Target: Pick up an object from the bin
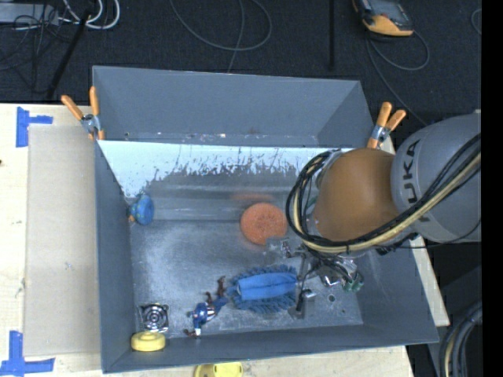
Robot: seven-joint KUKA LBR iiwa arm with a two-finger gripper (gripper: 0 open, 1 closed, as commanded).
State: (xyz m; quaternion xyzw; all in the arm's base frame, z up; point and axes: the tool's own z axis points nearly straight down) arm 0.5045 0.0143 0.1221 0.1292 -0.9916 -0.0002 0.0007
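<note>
A grey metal bin (236, 108), its bottom scuffed and speckled white, stood against a dark floor (196, 45) strewn with cables. My pincer (313, 280) was low in the bin, close to the near edge and right of centre, at the right end of a blue bristle brush (263, 287). I could not tell whether it was wide or narrow. The brush lay flat, its long axis roughly along the near edge, one end toward the right wall. An orange disc (263, 222) lay just behind it.

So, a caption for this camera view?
Robot gripper low beside a blue bristly brush in a grey metal bin, orange round disc nearby.
</note>
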